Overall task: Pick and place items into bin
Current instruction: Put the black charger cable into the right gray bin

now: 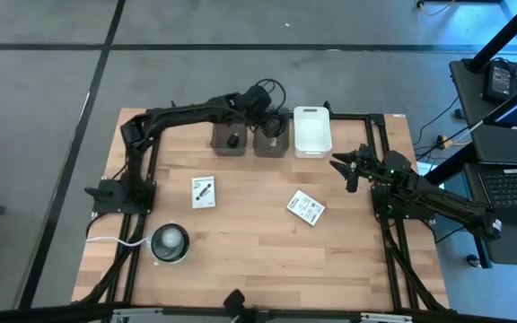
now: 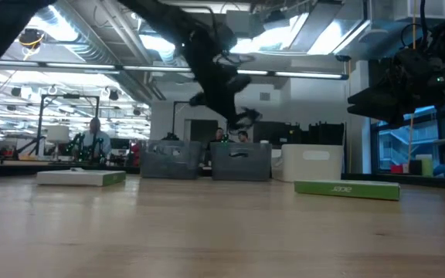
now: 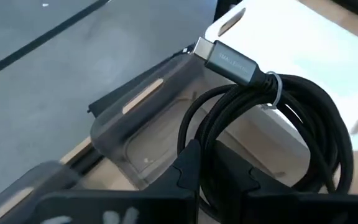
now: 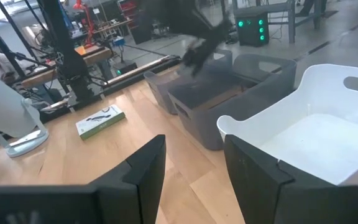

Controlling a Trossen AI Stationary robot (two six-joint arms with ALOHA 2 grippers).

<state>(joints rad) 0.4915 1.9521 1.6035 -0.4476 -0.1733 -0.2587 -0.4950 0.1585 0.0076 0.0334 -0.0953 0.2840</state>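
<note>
My left gripper (image 1: 266,106) is stretched out over the far row of bins and is shut on the coiled black cable (image 3: 272,124), which is above the middle grey bin (image 3: 143,127). In the low view the cable (image 2: 242,117) hangs over that bin (image 2: 240,162). The tiny black block (image 1: 232,140) lies inside the left grey bin (image 1: 230,139). Two white packets (image 1: 204,192) (image 1: 306,207) lie flat on the table. My right gripper (image 4: 191,165) is open and touches nothing; it waits near the table's right edge (image 1: 350,170), beside the white bin (image 1: 312,131). My left gripper (image 3: 213,171) pinches the cable's bundled coil (image 3: 211,146) between its two fingers, several strands together. The coil is lifted clear and stands out past the fingertips, with the grey metal plug (image 3: 225,59) at its far end, over the middle grey bin.
A white lamp-like drum on a ring stand with a white cord sits near the table's near-left corner. The three bins stand in a row along the far edge, the white one (image 4: 316,137) rightmost. Bare wood lies between the packets. People and benches show in the room beyond.
</note>
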